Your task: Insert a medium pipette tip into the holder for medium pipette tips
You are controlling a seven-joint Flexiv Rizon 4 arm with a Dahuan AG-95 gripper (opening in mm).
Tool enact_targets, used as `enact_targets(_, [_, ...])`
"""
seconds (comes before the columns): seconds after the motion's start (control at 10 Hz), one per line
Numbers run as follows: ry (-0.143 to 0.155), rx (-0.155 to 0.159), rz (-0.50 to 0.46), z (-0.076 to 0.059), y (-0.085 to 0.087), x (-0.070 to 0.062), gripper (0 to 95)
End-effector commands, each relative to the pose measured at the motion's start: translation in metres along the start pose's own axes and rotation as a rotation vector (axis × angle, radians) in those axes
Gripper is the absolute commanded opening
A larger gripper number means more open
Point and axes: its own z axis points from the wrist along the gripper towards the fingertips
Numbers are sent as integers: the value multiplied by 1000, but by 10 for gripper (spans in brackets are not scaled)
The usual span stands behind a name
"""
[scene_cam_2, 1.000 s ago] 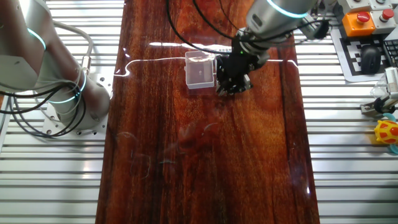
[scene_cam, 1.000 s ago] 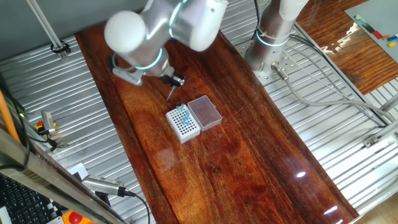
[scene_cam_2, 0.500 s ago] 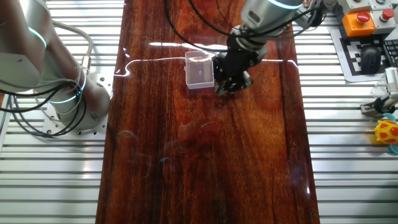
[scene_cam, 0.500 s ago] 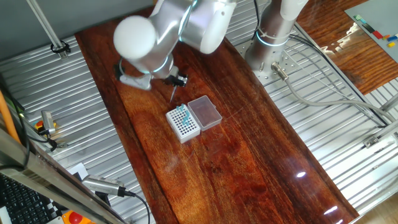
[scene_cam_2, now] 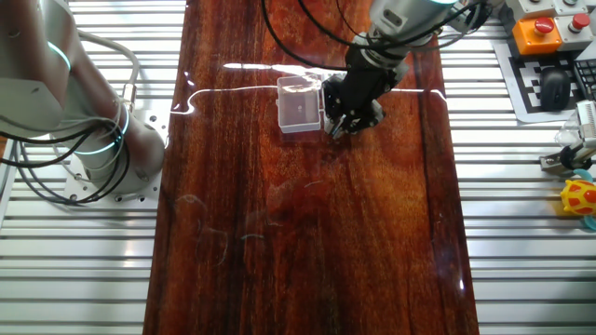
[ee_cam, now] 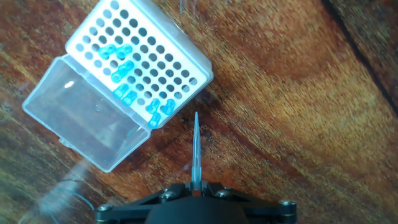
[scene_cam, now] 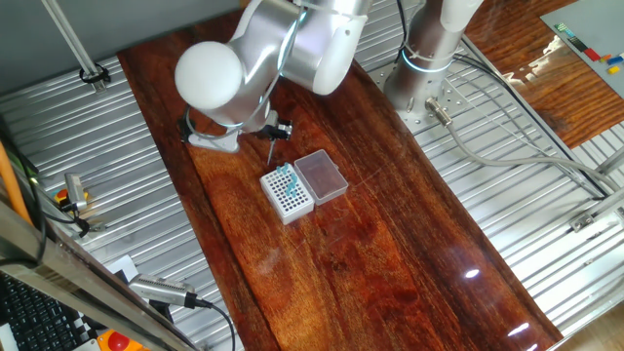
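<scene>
In one fixed view, the arm (scene_cam: pixel 263 54) leans over the dark wooden counter (scene_cam: pixel 390 253), and its fingers (scene_cam: pixel 276 129) carry the medium pipette tip (scene_cam: pixel 270 150), which points down toward the counter. The tip hangs just beside the holder (scene_cam: pixel 287 193), off its far corner, with its end above the wood rather than above the grid of holes. A few blue tips (scene_cam: pixel 286 176) sit in the holder, and the clear lid (scene_cam: pixel 321 175) lies open beside it.

In the other fixed view, the fingers (scene_cam_2: pixel 346 119) sit close against the side of the clear lid (scene_cam_2: pixel 299 107). The white holder is hidden behind the hand, and the thin tip cannot be made out here.

In the hand view, the fingers (ee_cam: pixel 196 188) are closed on the wide end of the medium pipette tip (ee_cam: pixel 196 146), which runs straight away from the camera. Its narrow end points at bare wood near the holder's (ee_cam: pixel 140 59) lower corner, apart from the box. Blue tips (ee_cam: pixel 124 68) fill some holes, and the lid (ee_cam: pixel 87 118) lies flat against the holder's left side
</scene>
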Motion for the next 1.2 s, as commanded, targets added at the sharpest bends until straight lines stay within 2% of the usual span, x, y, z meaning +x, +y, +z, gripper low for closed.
enact_targets(0.1, [17, 9, 6, 0, 0, 0, 0])
enact_targets(0.4, [27, 28, 14, 0, 0, 0, 0])
enact_targets(0.8, [33, 23, -23, 0, 0, 0, 0])
enact_targets(1.0, [32, 23, -61, 1, 1, -5, 0])
enact_targets(1.2, [49, 33, -83, 2, 3, -13, 0])
